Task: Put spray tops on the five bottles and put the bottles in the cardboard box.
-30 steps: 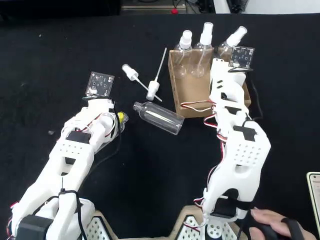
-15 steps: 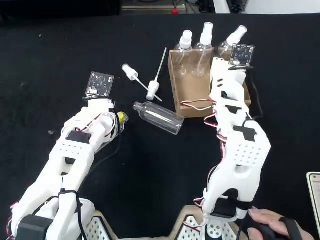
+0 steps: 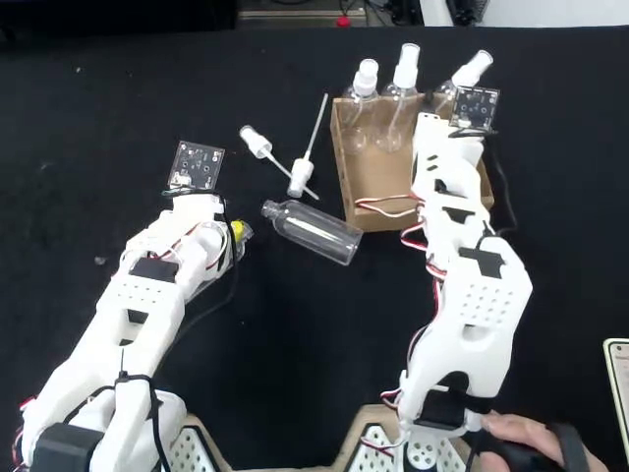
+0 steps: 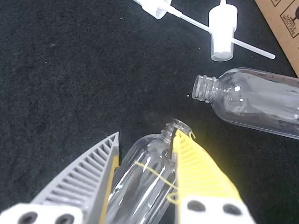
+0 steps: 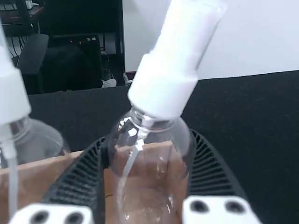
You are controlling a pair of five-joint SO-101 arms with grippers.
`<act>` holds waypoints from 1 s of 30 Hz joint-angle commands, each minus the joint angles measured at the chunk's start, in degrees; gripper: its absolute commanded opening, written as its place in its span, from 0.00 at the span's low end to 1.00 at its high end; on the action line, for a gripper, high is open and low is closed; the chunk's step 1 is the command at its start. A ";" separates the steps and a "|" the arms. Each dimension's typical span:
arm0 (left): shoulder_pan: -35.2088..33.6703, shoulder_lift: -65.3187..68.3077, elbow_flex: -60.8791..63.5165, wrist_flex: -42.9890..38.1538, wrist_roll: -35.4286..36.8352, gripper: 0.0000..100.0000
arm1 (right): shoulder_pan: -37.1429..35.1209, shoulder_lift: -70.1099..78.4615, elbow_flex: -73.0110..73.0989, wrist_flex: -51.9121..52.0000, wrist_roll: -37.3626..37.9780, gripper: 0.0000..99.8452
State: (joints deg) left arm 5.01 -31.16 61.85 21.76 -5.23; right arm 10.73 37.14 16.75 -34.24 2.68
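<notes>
Right tool (image 5: 147, 147): shut on capped bottle (image 5: 149, 186) at far right corner of box (image 3: 341, 167), next to 2 capped ones; we can't tell if it's resting on the box floor.
Left tool (image 4: 147, 140): holds open bottle (image 4: 140, 182), neck pointing out past the tips.
Loose bottle (image 4: 252, 102): flat on surface (image 3: 98, 98) btw left tool and box, neck toward left tool, base toward box.
Spray tops (image 4: 222, 30): 2, just beyond loose bottle's neck.
Key relation: we judge left arm nearer to tops; they lie ahead of held neck, w/ one's tube under the other's head.
</notes>
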 commanded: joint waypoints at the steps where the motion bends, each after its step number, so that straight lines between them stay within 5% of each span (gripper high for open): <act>1: -0.57 -0.88 -0.31 -1.23 0.00 0.18 | -0.70 -0.75 -2.42 0.70 -0.26 0.12; 24: -0.57 -0.88 -0.31 -1.32 0.00 0.18 | -0.18 -0.84 -1.54 0.70 0.00 0.13; 30: -0.57 -0.88 -0.31 -1.32 0.00 0.18 | -0.62 -0.92 -1.36 1.85 -0.09 0.27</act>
State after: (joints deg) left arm 5.01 -31.16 61.85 21.76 -5.23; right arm 10.64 37.14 16.75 -34.24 2.68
